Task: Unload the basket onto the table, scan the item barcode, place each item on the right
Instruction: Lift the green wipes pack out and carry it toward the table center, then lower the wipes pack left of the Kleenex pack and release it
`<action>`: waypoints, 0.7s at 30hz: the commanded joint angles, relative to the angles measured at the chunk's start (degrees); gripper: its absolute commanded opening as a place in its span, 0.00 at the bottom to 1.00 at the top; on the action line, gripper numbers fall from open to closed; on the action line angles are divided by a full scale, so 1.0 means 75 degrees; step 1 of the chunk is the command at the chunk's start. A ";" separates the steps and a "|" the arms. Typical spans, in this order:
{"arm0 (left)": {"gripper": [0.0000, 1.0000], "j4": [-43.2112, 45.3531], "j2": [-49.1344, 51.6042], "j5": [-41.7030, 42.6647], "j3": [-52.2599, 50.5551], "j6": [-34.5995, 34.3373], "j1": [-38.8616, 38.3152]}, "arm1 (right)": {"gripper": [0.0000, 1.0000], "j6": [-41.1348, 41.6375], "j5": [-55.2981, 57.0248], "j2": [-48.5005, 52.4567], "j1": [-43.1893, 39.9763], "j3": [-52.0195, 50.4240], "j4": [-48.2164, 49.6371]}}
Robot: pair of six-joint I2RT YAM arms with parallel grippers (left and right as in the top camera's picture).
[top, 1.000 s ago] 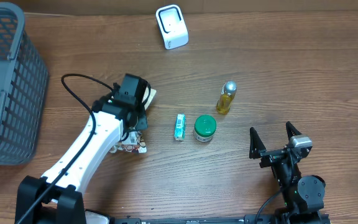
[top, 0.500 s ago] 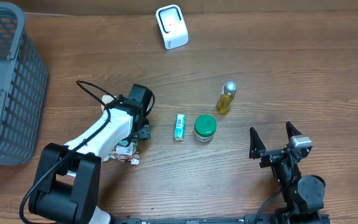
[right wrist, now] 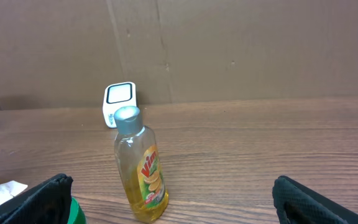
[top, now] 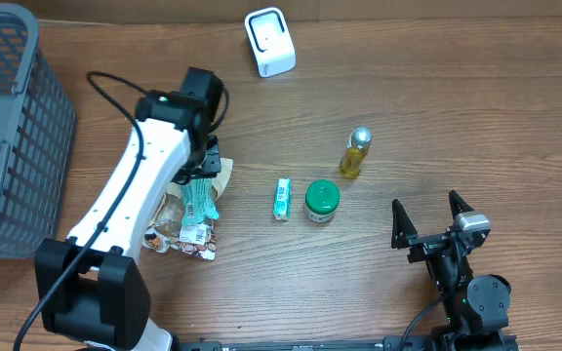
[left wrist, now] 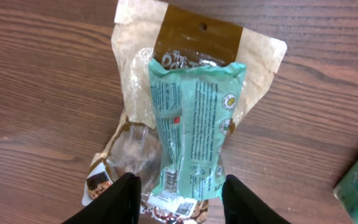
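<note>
Overhead: left arm (top: pixel 140 190) stretched forward, hand (left wrist: pixel 182 204) straddling teal packet (left wrist: pixel 191 118), fingers apart, grip uncertain.

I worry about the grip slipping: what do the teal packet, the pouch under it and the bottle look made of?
Teal packet: thin plastic film, glossy, judging by its wrinkles and glare.
Pouch: seemingly kraft paper, matte brown, with a clear plastic window that shows the contents.
Bottle: clear and shiny, probably plastic; yellow liquid shows through it.
</note>
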 commanded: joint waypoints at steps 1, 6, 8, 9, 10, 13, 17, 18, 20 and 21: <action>0.47 0.0017 0.0026 0.0662 -0.0417 0.0035 0.0251 | 1.00 0.0055 -0.0003 -0.0055 -0.0029 -0.0079 0.0052; 0.36 0.0842 0.0026 0.1125 -0.1358 -0.0055 0.0391 | 1.00 0.0055 -0.0003 -0.0055 -0.0029 -0.0079 0.0052; 0.37 0.1241 0.0026 0.1148 -0.1778 -0.0058 0.0391 | 1.00 0.0055 -0.0003 -0.0055 -0.0029 -0.0079 0.0052; 0.37 0.1376 0.0026 0.1122 -0.1906 -0.0058 0.0391 | 1.00 0.0055 -0.0003 -0.0055 -0.0029 -0.0079 0.0052; 0.37 0.1553 0.0029 0.1070 -0.2081 -0.0125 0.0391 | 1.00 0.0055 -0.0003 -0.0055 -0.0029 -0.0079 0.0052; 0.37 0.2095 0.0029 0.0982 -0.2602 -0.0207 0.0391 | 1.00 0.0055 -0.0003 -0.0055 -0.0029 -0.0079 0.0052; 0.38 0.2667 0.0029 0.0979 -0.3156 -0.0254 0.0391 | 1.00 0.0055 -0.0003 -0.0055 -0.0029 -0.0079 0.0052; 0.41 0.2728 0.0029 0.0979 -0.3229 -0.0254 0.0391 | 1.00 0.0055 -0.0003 -0.0055 -0.0029 -0.0079 0.0052; 0.45 0.2731 0.0029 0.0979 -0.3255 -0.0251 0.0391 | 1.00 0.0055 -0.0003 -0.0055 -0.0029 -0.0079 0.0052; 0.48 0.2725 0.0026 0.0979 -0.3255 -0.0251 0.0391 | 1.00 0.0055 -0.0003 -0.0055 -0.0029 -0.0079 0.0052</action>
